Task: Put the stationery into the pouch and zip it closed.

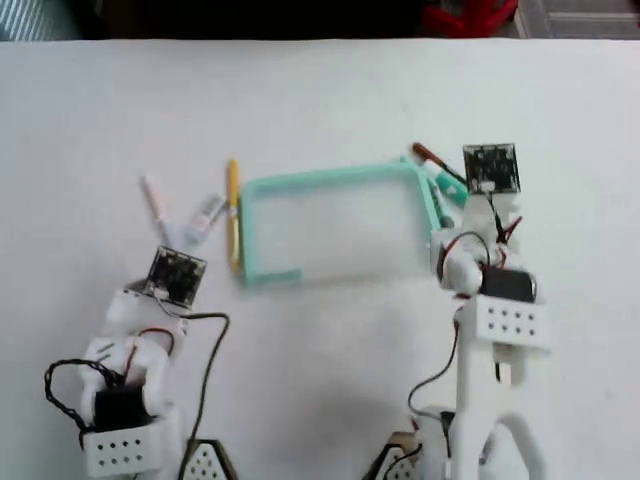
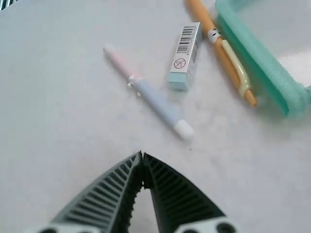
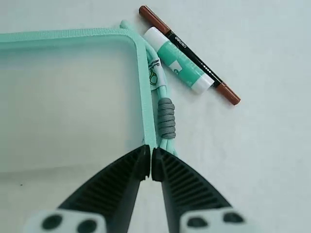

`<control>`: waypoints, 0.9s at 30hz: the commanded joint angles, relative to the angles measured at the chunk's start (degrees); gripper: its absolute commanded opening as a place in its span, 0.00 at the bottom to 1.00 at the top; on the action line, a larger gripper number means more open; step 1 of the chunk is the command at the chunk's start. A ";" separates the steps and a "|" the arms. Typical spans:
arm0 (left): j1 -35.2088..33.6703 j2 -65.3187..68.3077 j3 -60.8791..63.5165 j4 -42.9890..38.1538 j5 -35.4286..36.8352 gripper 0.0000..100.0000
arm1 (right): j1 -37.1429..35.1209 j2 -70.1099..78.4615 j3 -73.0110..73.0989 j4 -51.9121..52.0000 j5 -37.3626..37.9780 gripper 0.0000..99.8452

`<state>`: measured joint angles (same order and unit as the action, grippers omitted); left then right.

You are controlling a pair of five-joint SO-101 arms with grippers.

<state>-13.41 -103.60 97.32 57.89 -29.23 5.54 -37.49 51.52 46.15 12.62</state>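
A clear pouch (image 1: 335,225) with a teal rim lies flat mid-table. Off its left end lie an orange pen (image 2: 221,48), a small boxed eraser (image 2: 185,56) and a pink-and-blue pen (image 2: 150,97). My left gripper (image 2: 142,155) is shut and empty, a short way short of the pink-and-blue pen. By the pouch's right end lie a brown pen (image 3: 189,53) and a teal-and-white glue stick (image 3: 179,65). My right gripper (image 3: 149,153) is shut, its tips right at the pouch's side rim beside the grey zip pull cord (image 3: 167,118). Whether they pinch the rim is hidden.
The white table (image 1: 320,100) stretches bare beyond the pouch to its far edge. Both arm bases and their cables (image 1: 210,350) stand along the near edge. The left arm (image 1: 130,380) sits at the lower left, the right arm (image 1: 495,330) at the lower right.
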 commanded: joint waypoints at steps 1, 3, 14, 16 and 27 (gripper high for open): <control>-0.48 0.04 -2.46 0.00 -0.44 0.03 | 0.04 4.97 -6.15 0.31 -0.62 0.03; -0.48 0.04 -2.46 0.00 -0.44 0.03 | 0.04 7.25 -8.97 2.07 -2.55 0.07; 1.89 0.04 -0.26 -2.11 -0.62 0.03 | -9.01 19.91 -22.95 12.00 -3.34 0.19; 1.89 0.04 -0.26 -2.02 -0.62 0.03 | -7.96 23.43 -25.23 12.26 -3.34 0.19; 1.98 0.04 -0.26 -1.93 -0.79 0.03 | -5.32 44.44 -43.60 20.26 5.36 0.19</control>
<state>-12.35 -103.60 97.32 57.01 -29.23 -0.35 3.82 14.51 63.65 15.43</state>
